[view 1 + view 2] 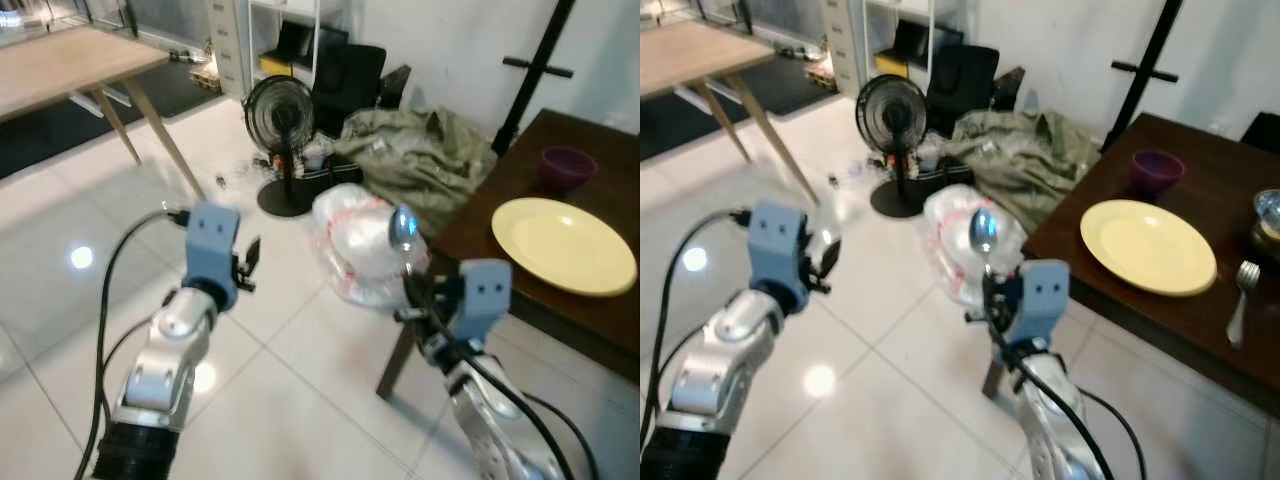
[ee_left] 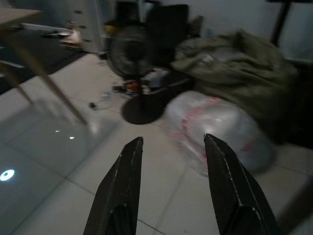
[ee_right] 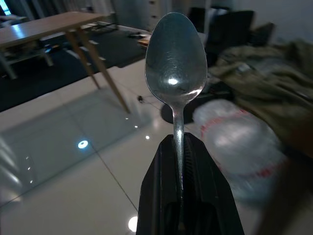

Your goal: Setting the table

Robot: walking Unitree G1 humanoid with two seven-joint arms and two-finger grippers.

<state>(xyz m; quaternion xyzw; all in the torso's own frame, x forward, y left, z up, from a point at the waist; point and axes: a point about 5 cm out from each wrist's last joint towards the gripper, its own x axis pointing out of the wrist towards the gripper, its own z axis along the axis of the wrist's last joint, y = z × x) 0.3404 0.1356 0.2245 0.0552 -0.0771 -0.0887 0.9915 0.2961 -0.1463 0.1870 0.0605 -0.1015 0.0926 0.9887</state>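
Spoon (image 3: 176, 73): handle hidden inside the right gripper (image 3: 183, 147).
Bowl (image 1: 1268, 215), beyond that gripper: cut by the frame edge.
Worktop (image 1: 1120, 290): far side cropped.
Plastic bag (image 3: 239, 142) behind spoon: blurred.

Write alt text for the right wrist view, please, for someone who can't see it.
The right gripper holds a metal spoon upright by its handle, bowl up. Behind it, blurred, lie a glossy white tiled floor, a wooden table and a white plastic bag.

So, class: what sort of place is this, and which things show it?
Probably an office or lab space with a dining setup: a dark wooden table set with a pale yellow round plate, a black pedestal fan on white floor tiles.
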